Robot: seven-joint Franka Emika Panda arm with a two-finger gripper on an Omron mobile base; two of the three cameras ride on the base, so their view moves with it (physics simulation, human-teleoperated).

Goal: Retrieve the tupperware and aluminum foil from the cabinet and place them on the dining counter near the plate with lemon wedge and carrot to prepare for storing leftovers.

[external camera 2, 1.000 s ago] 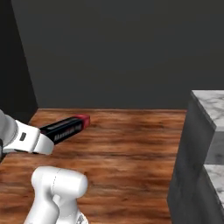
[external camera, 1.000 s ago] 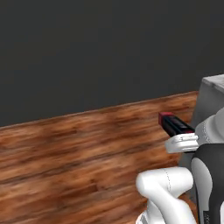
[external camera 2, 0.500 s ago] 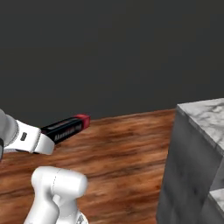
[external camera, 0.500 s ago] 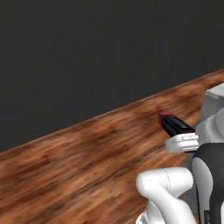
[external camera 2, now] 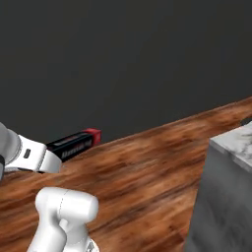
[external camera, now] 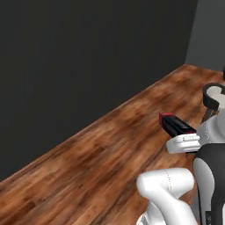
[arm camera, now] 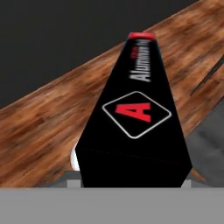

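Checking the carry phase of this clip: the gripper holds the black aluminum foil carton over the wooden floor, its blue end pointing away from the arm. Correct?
Not quite: the far end of the aluminum foil carton is red, not blue, as the right base view shows. The rest stands: the gripper holds it above the wooden floor, that end pointing away from the arm.

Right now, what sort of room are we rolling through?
Probably the open floor of a kitchen-dining room, though little shows: a wood-plank floor running along a plain dark wall, and the corner of a marble-topped counter to the right. The pincer carries the aluminum foil carton.
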